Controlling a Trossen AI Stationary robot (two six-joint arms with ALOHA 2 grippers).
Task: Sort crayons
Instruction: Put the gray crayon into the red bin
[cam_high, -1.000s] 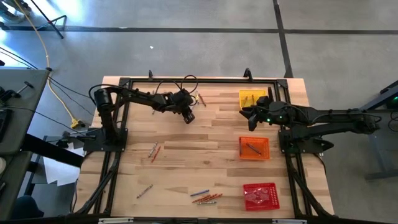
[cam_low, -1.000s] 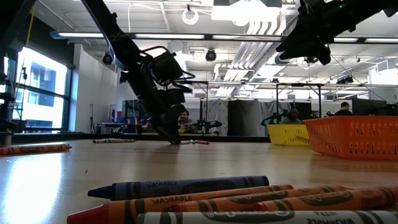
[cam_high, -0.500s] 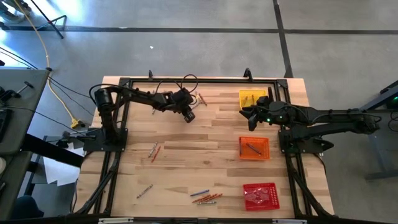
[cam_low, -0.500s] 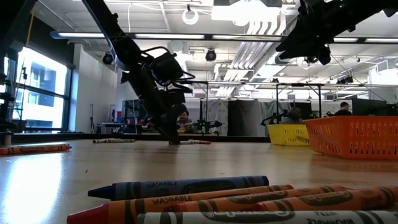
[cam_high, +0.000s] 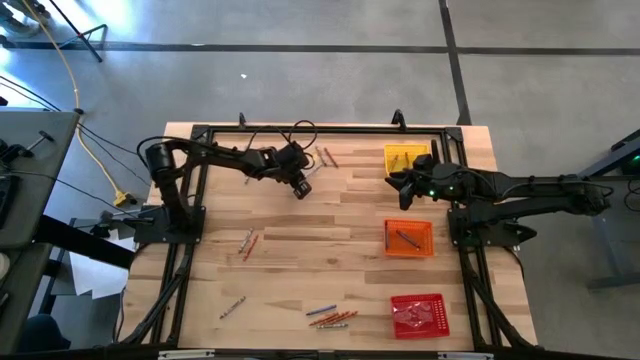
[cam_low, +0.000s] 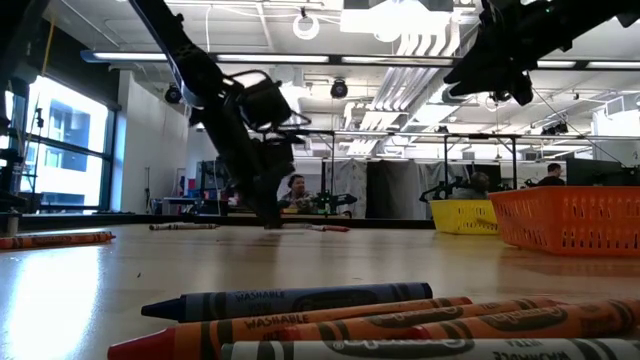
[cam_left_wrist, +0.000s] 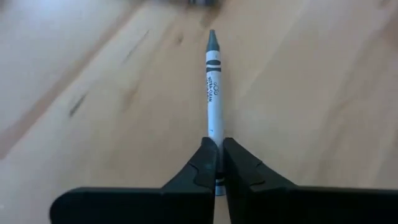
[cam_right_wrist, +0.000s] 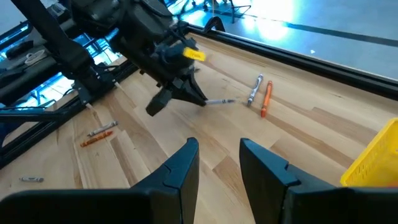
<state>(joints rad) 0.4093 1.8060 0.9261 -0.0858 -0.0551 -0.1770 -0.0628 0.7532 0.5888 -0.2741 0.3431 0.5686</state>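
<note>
**Grey crayon pinched, most of the sorting still ahead**

My left jaws (cam_left_wrist: 218, 163) are closed tight on a grey crayon (cam_left_wrist: 214, 93), gripping its rear end so the tip points out ahead of me over the wooden surface (cam_high: 340, 215). From above, that grip sits at the far middle of the surface, near 2 loose crayons (cam_high: 327, 157), one grey and one orange, lying side by side just beyond it.

My right jaws (cam_right_wrist: 219, 163) hang part-open and empty near the yellow tray (cam_high: 405, 157), waiting.

Progress, as I judge it, is early. The orange tray (cam_high: 410, 238) holds 1 dark stick, the yellow tray shows something inside, and the red tray (cam_high: 418, 315) has contents I cannot resolve. Left to sort: a pair of crayons (cam_high: 247, 242) at the left-middle, a single crayon (cam_high: 232, 307) near the front left, and a front cluster (cam_high: 331, 317) of blue, orange and grey ones.

Whether my grey crayon is lifted clear or still resting on the wood I cannot tell; the low view hides it behind my arm. How many pieces lie in the red tray is too small to make out.
</note>
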